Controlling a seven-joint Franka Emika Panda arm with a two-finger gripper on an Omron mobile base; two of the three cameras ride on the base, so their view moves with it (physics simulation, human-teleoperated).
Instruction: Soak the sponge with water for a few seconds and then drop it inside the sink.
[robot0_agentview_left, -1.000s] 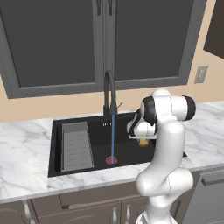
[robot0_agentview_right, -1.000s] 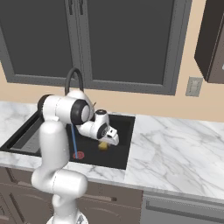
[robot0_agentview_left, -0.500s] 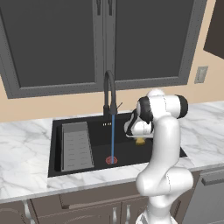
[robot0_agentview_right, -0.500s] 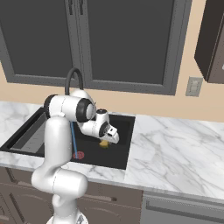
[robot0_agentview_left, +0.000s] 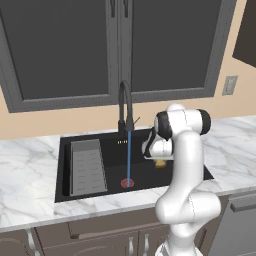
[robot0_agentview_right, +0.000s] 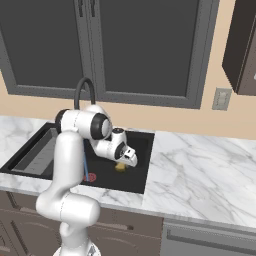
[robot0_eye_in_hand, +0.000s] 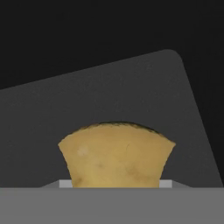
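Fingers of the gripper (robot0_agentview_left: 160, 161) pinch the sponge (robot0_eye_in_hand: 116, 155) by its two sides; in the hand view the yellow-brown block fills the space straight ahead of them, squeezed narrow at the base where they bite it, with the dark floor of the sink (robot0_agentview_left: 145, 175) beyond. From both base views the sponge (robot0_agentview_left: 160, 163) hangs just under the hand, inside the basin's right half and above the floor.

Water (robot0_agentview_left: 128, 157) falls as a thin blue line from the black faucet (robot0_agentview_left: 125, 107) down to the red-ringed drain (robot0_agentview_left: 127, 183), off to one side of the fingers and apart from the sponge. No part of the block touches the stream.

Main risk, as I judge it: the stream is so narrow that a small error in the sideways reach leaves the sponge beside the water, not under it, and the soak counts for nothing. Letting go too soon brings the same failure, since the sponge would land in the basin dry. Reaching toward the stream also carries the hand near the faucet's neck, where a bump could knock the grip. Because the hold is only on the pinched sides, a knock or twist could let the soft block slip out early.
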